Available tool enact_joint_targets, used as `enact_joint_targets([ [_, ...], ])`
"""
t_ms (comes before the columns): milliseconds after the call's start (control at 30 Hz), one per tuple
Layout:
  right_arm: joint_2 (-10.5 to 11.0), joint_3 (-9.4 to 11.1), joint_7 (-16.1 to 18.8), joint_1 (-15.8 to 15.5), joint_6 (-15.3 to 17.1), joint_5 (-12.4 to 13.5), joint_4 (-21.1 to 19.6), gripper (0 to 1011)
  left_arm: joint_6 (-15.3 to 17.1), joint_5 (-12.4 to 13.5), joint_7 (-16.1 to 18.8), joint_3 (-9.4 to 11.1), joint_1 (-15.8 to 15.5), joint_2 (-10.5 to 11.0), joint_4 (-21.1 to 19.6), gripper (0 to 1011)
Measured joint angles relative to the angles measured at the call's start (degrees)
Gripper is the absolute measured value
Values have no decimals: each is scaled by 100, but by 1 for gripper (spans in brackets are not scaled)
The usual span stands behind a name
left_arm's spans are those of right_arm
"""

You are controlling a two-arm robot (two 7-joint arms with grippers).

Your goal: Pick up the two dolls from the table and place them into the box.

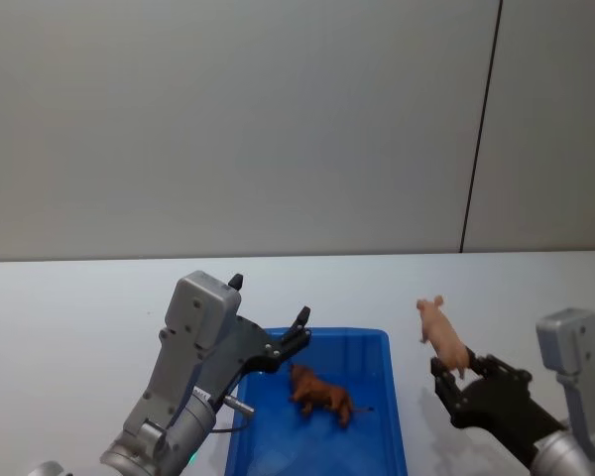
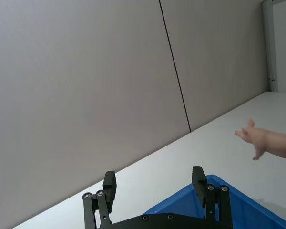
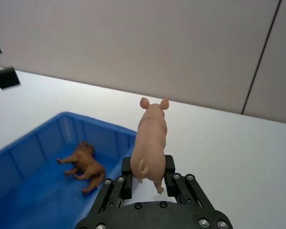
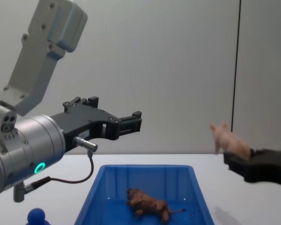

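Right wrist view: what does the right gripper (image 3: pixel 148 172) have?
It has the pig (image 3: pixel 151 143). The two black fingers are shut on its back end, one on each side. The pig's head points away from the gripper. The fingers hide part of its back legs.

Is the pig on the table (image 1: pixel 79 297)?
No, it is up in the air with the gripper. In the head view it is just past the right side of the box (image 1: pixel 385 349), not over it.

And the left gripper (image 2: pixel 154 179)?
Its fingers are spread wide apart, with nothing between them. It hangs over the far left corner of the box.

Where is the lion (image 1: pixel 319 394)?
It lies on its side on the box floor, lower than both grippers and between them, a bit closer to the left one.

Is anything hard to see?
Yes. In the head view the near end of the box is cut off at the bottom. In the chest view the right gripper is a dark shape, so its fingers are hard to tell apart. A small blue round-topped thing (image 4: pixel 36 216) sits under the left arm, cut off too.
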Motion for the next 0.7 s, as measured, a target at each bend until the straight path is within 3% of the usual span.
enact_joint_targets([
  [267,-146,2,420,303,226,185,55,362,0,0,0,0,0,0,0,1004],
  [600,-413,-79,981,721,738,483,392,364,0,0,0,0,0,0,0,1004],
  [700,-509,-133,1167,842,873,543,526,433,0,0,0,0,0,0,0,1004],
])
